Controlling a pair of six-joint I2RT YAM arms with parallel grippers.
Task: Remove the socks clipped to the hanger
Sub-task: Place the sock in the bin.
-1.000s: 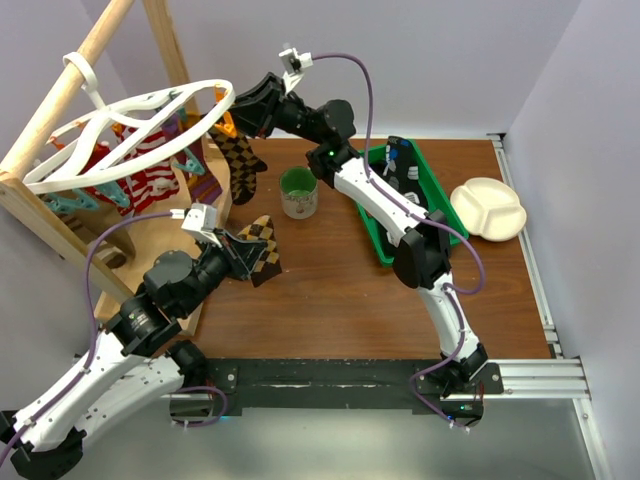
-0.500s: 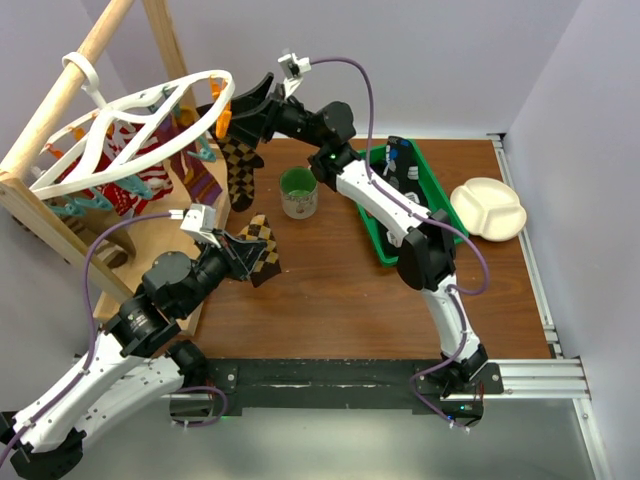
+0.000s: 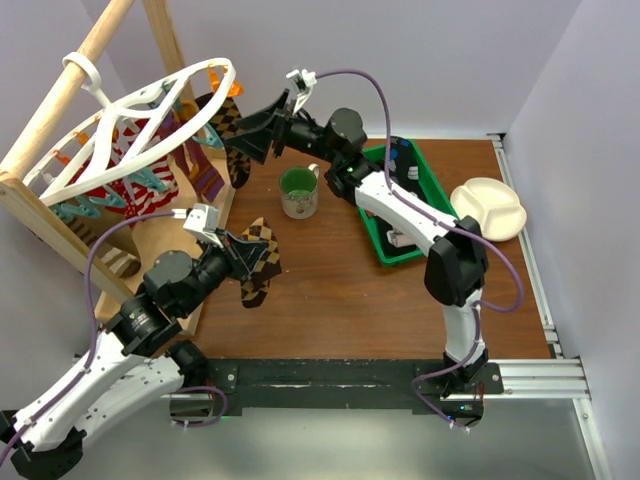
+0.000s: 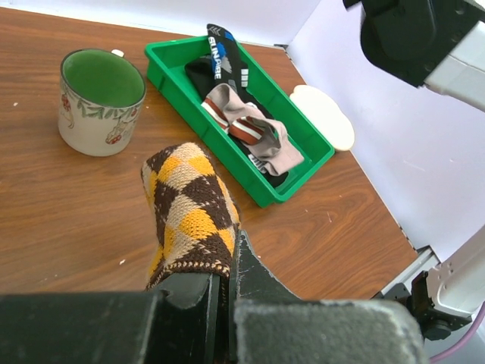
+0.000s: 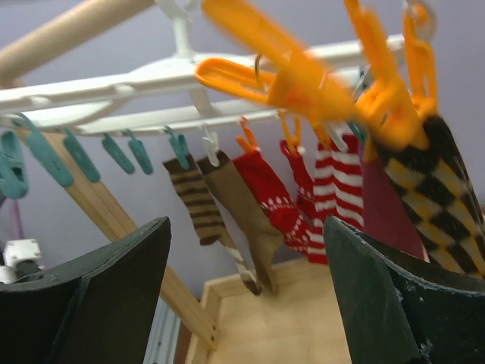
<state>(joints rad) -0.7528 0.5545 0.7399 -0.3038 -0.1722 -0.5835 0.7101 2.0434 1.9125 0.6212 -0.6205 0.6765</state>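
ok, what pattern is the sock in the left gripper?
The sock is brown, orange and cream argyle diamonds; left wrist view shows it best.

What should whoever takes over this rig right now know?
Left claw: shut on a brown-and-orange checkered sock, held over the table, off the hanger.
Right claw: open and empty, up at the hanger beside the matching checkered sock, which hangs under an orange clip.
Done: several socks lie in the green tray.
Left: drop the held sock, probably in the tray. Then unclip the matching one, the red-and-white striped sock and the rest.
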